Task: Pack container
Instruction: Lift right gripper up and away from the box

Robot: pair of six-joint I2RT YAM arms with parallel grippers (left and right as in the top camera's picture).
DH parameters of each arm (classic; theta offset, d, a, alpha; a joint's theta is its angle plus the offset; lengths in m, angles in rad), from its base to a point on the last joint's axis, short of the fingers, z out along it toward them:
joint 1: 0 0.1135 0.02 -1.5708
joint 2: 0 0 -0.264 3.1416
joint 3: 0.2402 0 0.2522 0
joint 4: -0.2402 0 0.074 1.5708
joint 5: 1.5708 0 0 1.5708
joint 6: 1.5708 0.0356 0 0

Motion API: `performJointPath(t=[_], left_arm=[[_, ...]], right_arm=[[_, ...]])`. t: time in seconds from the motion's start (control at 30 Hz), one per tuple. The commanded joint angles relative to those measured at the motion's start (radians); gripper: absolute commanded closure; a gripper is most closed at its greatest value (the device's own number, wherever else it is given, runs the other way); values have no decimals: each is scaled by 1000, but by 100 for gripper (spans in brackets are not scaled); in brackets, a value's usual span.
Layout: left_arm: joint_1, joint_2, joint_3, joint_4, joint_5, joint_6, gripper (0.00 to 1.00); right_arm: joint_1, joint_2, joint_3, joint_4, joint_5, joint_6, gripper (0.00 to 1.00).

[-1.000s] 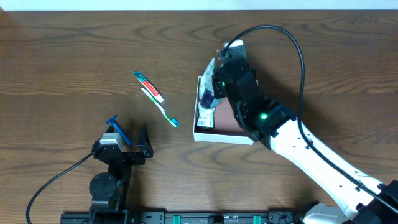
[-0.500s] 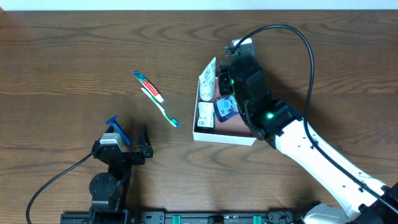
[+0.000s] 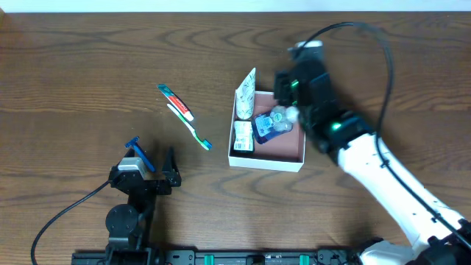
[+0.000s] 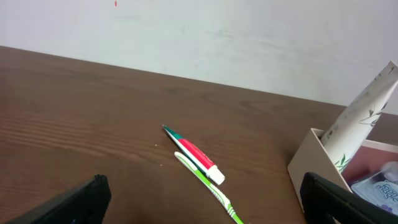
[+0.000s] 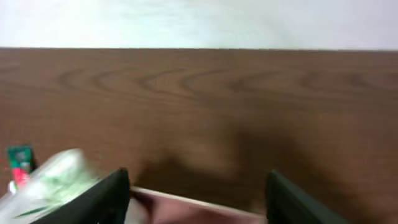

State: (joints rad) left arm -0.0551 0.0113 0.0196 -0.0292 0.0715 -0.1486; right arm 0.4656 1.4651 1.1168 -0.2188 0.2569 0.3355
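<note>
The container point(image 3: 293, 157) is a white-walled square box with a pinkish floor, right of the table's middle. In it a white tube point(image 3: 245, 93) leans on the far left corner, beside a small white packet point(image 3: 243, 136) and a blue bottle point(image 3: 268, 127). My right gripper point(image 3: 288, 82) hangs blurred over the box's far right side, open with nothing between its fingers point(image 5: 113, 193); the right wrist view shows the box's far wall point(image 5: 205, 204) below it. My left gripper point(image 3: 154, 159) rests open near the front edge, facing a green toothbrush point(image 4: 208, 190) and a red-green toothpaste point(image 4: 196, 154).
The toothbrush point(image 3: 193, 126) and toothpaste point(image 3: 175, 99) lie side by side left of the box. A small blue item point(image 3: 135, 147) sits by my left gripper's finger. The left wrist view catches the box's corner point(image 4: 311, 163) and the tube point(image 4: 360, 118).
My right gripper has opened and let go of the blue bottle, which now lies in the box. The right arm has pulled away to the right. The left arm has not moved.
</note>
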Motion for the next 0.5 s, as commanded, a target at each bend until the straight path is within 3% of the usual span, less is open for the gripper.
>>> performJointPath(t=[0.0,0.2,0.47], left_arm=[[-2,0,-16,-36,11,17,2],[-2,0,-16,-36,11,17,2],[-2,0,-16,-36,11,17,2]], right_arm=[[-112,-18,-7,-18,-203,46,30],[-245,-5,-7,-84,-376,15,28],[-271,37,-8,-178,-453,-34,28]])
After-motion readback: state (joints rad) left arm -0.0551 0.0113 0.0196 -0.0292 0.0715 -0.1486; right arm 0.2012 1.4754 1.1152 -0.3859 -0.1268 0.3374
